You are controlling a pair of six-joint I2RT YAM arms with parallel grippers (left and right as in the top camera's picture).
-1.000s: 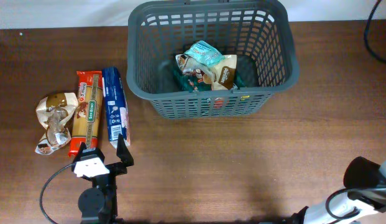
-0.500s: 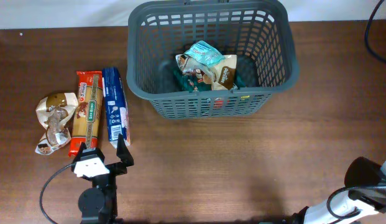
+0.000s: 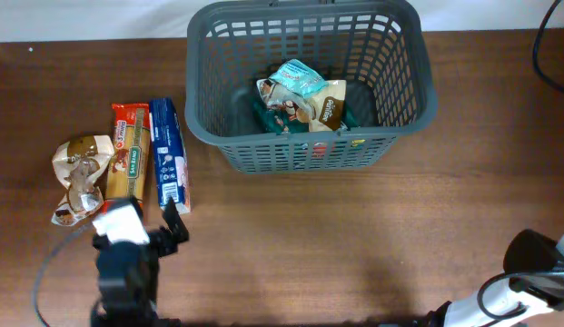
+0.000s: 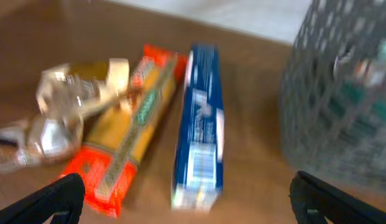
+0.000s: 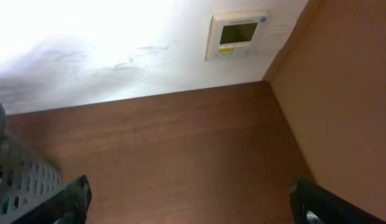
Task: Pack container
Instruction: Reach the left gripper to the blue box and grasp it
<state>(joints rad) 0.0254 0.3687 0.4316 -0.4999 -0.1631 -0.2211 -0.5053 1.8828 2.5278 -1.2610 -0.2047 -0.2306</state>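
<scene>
Container [image 3: 263, 154]: dark grey lattice basket, far centre of worktop [image 3: 354, 236], holding several snack packets [image 3: 300, 95].
Left of it, side by side: blue packet [image 3: 169, 154], red-and-yellow packet [image 3: 129, 163], crumpled brown bag [image 3: 77, 177].
Left end effector [image 4: 183, 199]: spread wide, empty, by the packets' near ends.
Right end effector [image 5: 193, 205]: spread wide, empty.

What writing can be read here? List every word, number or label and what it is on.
Nothing can be read outright.
Orange packet: green label, print too small.
Blue box: white label, blurred.
Brown packet in the basket: white script, too small.
Wall panel: screen and markings blurred.
</scene>
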